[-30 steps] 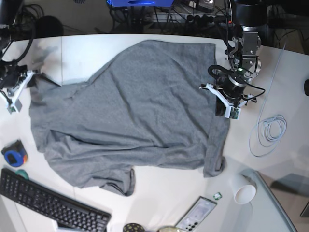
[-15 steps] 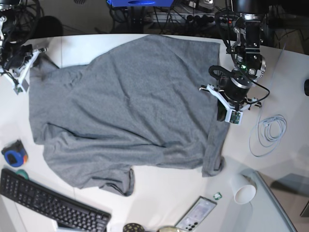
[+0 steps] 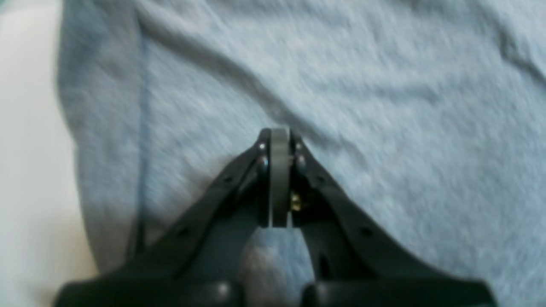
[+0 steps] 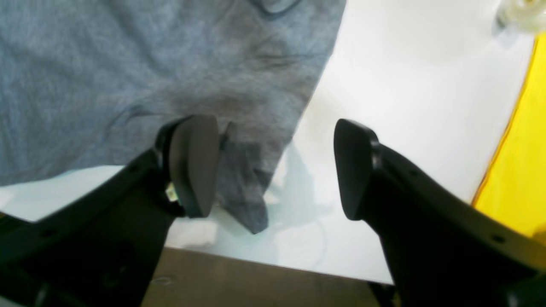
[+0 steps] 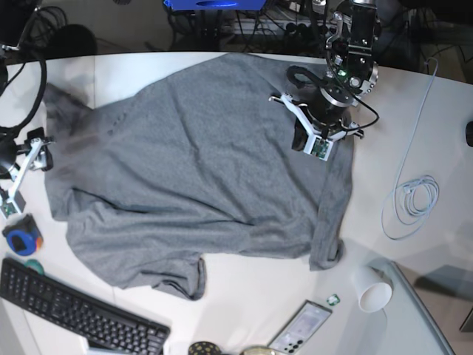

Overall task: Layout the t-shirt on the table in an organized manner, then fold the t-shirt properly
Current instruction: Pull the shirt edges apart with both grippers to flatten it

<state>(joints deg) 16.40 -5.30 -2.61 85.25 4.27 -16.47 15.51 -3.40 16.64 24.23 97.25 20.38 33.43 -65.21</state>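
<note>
The shirt (image 5: 199, 170) lies spread on the table (image 5: 414, 133). Left gripper (image 3: 279, 140) is closed above it. Right gripper (image 4: 273, 170) gapes wide, empty

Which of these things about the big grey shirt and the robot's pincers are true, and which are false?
1. The large heather-grey cotton t-shirt lies spread on the wide white table. True.
2. The left pincer is wide open. False: its jaws are pressed together over the grey cloth.
3. The right pincer is open. True: its two black pads are far apart and nothing is between them.
4. The black keyboard lies on top of the shirt. False: it sits on the table beside the shirt, at the corner.
5. A white paper cup lies on its side near the shirt's edge. True.
</note>
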